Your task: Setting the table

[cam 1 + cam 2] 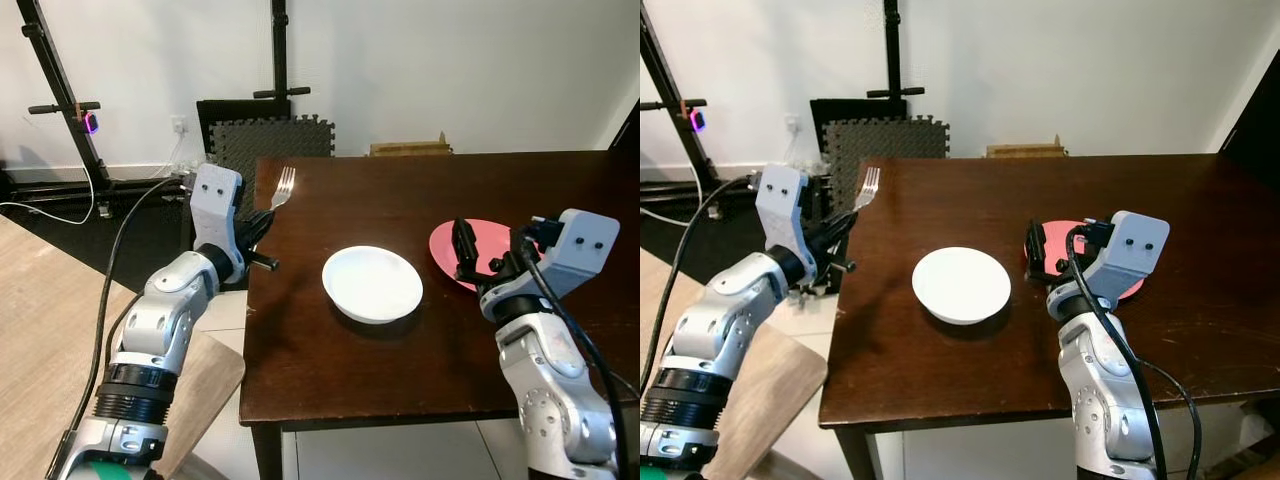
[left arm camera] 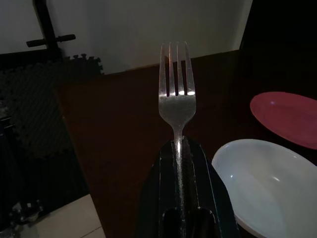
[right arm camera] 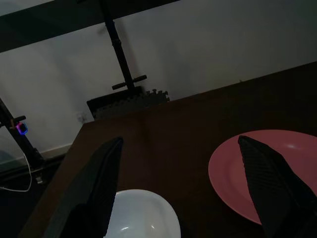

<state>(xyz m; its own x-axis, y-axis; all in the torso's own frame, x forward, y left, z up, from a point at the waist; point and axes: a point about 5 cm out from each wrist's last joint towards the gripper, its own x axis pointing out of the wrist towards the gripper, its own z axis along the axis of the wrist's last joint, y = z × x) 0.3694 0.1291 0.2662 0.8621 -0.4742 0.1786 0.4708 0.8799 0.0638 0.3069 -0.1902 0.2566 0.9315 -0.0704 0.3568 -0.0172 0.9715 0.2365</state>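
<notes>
Dark wooden table (image 1: 560, 195): white bowl (image 1: 372, 283) and pink plate (image 1: 450, 246) already placed. Fork (image 1: 284, 187) clamped in left gripper (image 1: 258, 225) above table's left edge, not yet laid down. Right gripper (image 3: 183, 193) spread wide, empty, above plate.

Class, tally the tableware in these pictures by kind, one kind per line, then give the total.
Fork, held in the left gripper: 1
White bowl on the table: 1
Pink plate on the table, with the right gripper above it: 1
Total: 3
</notes>
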